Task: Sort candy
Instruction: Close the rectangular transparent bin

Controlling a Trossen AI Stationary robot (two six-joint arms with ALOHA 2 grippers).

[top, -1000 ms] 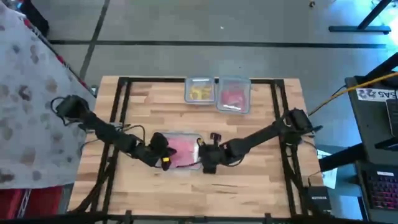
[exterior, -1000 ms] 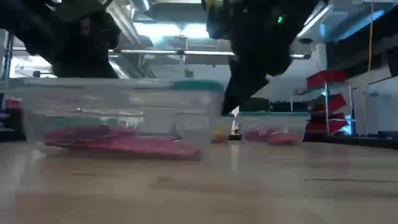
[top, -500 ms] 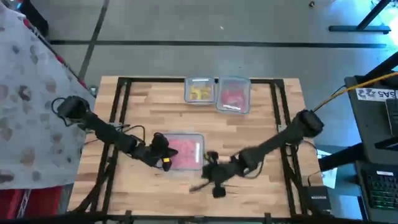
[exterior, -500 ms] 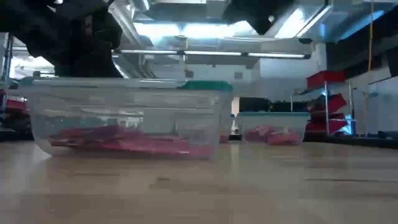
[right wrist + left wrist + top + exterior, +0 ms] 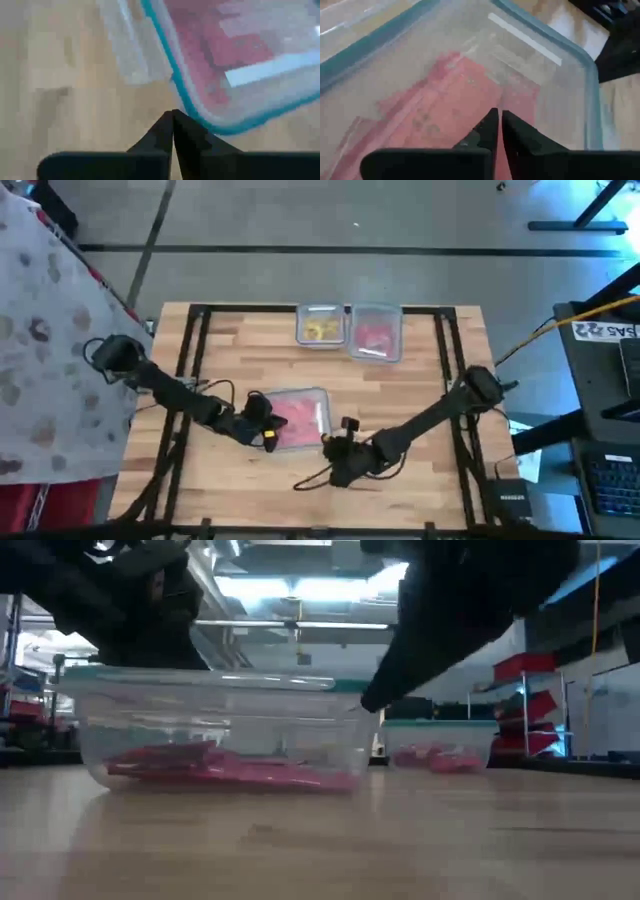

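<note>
Clearly the main risk sits at the near tub (image 5: 297, 418), centre of the high view; the left gripper (image 5: 266, 436) hangs at its left edge with both fingers pressed together and nothing between them, tips over the red candy (image 5: 455, 105) inside; a descent like that would likely only push the flat packets about or press them to the floor of the tub rather than lift one. A second risk is the tub itself; it looks light, and a nudge from either arm could slide it across the table (image 5: 420, 380), spoiling the aim.

The right gripper (image 5: 338, 472) is also shut and empty; it lies low and centre in the high view, just outside the tub's lower right corner, and its wrist view shows the tips over bare wood beside the teal rim (image 5: 170, 70); a sideways sweep from there could catch that rim.

As to pose: the left arm reaches from the left edge of the frame in towards the centre, wrist angled down into the tub; the right arm stretches from the right side down and leftward, forearm low over the table.

More candy lies in two small tubs at upper centre, touching side by side: yellow pieces (image 5: 320, 329) on the left, pink pieces (image 5: 375, 336) on the right.
</note>
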